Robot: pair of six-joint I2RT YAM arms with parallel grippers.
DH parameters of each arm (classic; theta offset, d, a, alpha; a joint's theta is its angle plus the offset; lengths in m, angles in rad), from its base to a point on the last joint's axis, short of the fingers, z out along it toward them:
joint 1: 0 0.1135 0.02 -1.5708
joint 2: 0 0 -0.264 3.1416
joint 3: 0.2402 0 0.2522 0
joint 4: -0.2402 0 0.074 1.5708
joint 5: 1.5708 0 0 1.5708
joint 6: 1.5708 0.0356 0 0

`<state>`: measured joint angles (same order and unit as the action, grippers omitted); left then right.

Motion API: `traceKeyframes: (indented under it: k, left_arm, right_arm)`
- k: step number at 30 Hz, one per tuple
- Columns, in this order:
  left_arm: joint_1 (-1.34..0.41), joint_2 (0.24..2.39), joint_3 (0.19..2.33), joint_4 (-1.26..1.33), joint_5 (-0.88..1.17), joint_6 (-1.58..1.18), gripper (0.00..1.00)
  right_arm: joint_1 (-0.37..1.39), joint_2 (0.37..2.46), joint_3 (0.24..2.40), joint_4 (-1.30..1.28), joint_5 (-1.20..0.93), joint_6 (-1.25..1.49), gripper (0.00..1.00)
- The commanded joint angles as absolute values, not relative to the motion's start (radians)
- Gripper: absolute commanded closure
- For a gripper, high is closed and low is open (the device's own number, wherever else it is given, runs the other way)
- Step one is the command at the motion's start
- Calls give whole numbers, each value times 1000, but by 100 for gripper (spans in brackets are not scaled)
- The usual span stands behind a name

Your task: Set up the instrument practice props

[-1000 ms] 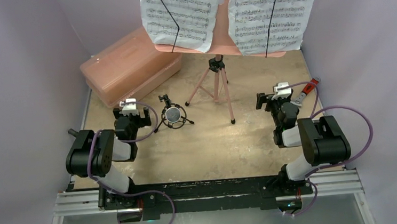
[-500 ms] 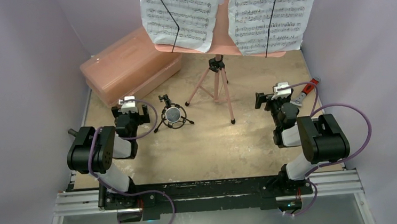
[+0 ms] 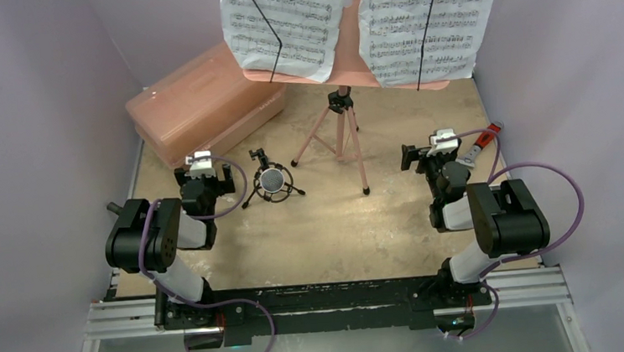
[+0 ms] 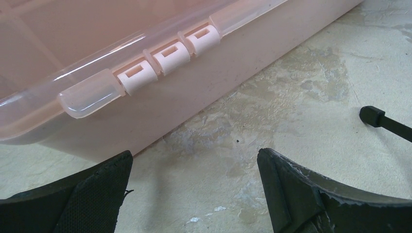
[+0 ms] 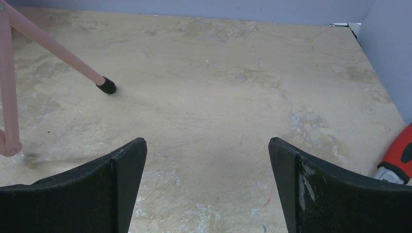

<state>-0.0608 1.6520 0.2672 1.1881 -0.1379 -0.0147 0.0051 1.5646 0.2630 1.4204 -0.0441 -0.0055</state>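
The pink music stand (image 3: 343,131) is upright on its thin tripod legs at the back centre. Two white sheet-music pages (image 3: 284,18) (image 3: 426,16) rest on its desk under black page holders. A microphone (image 3: 273,181) sits in a small black shock-mount tripod on the table, left of the stand. My left gripper (image 3: 205,174) (image 4: 194,158) is open and empty just left of the microphone. One black tripod foot (image 4: 371,115) shows at its right. My right gripper (image 3: 426,154) (image 5: 208,143) is open and empty over bare table, right of a pink stand leg (image 5: 53,46).
A big pink plastic case (image 3: 202,105) (image 4: 145,97) lies shut at the back left, close in front of my left fingers. A red-handled tool (image 3: 482,140) (image 5: 401,155) lies by the right wall beside my right gripper. Purple walls enclose the table on both sides.
Both arms have shifted by only a very small amount. No prop has moved.
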Motion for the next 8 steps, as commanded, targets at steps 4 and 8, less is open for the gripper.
traceKeyframes:
  k: [4,8]
  left_arm:
    - [-54,1658,291,1229,-143,-29,0]
    - [-54,1656,290,1229,-141,-29,0]
  right_arm:
    - [2,1560,278,1485,-43,-20,2]
    - [2,1560,278,1485,-43,-20,2]
